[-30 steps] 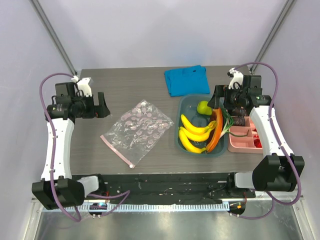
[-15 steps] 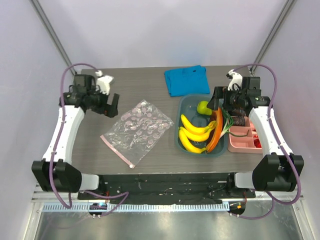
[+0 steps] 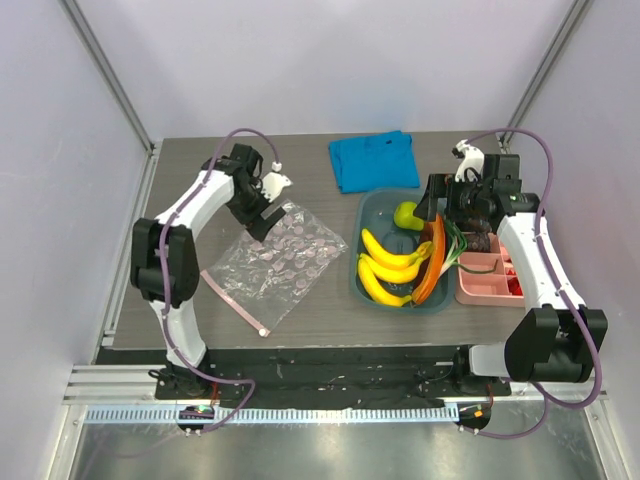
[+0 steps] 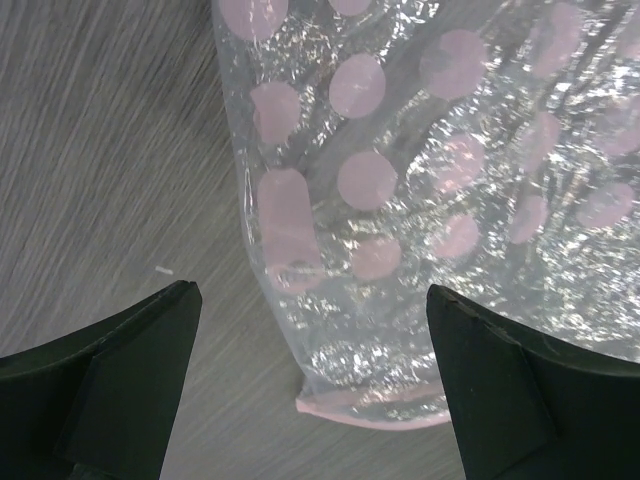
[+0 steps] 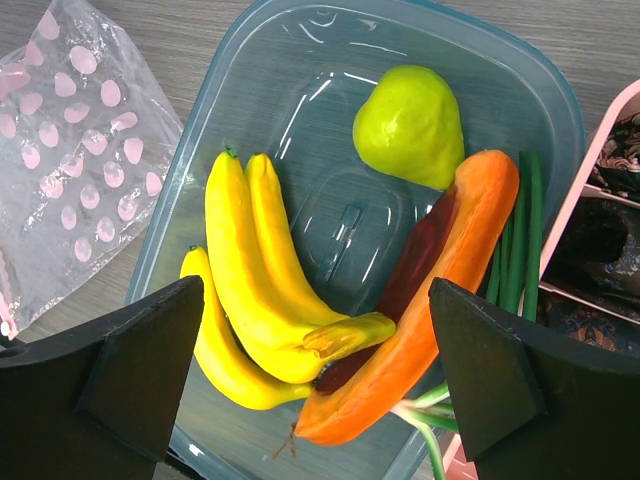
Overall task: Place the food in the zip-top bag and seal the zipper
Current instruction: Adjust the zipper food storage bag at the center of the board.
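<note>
Nothing bagged yet: yellow toy banana bunch [image 5: 240,270], long orange-red pepper [image 5: 450,270], green pear [image 5: 410,125] and green onion stalk [image 5: 515,250] all sit in the teal plastic tub [image 5: 290,60]. Clear pink-dotted zip-top bag [image 3: 285,255] lies flat left of tub. Left gripper [image 4: 308,300] over bag, right gripper [image 5: 318,290] over tub, both wide open and empty.

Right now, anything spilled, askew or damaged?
Nothing spilled or damaged. The zip-top bag lies flat, empty, at a diagonal; banana bunch, pepper, pear and green onion sit in the teal tub.

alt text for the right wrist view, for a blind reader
A teal tub holds a yellow banana bunch, a green pear, a long orange-red pepper and green onion stalks, seen from above between the dark fingers of the open right gripper. A dotted clear bag lies on the table left of the tub.
</note>
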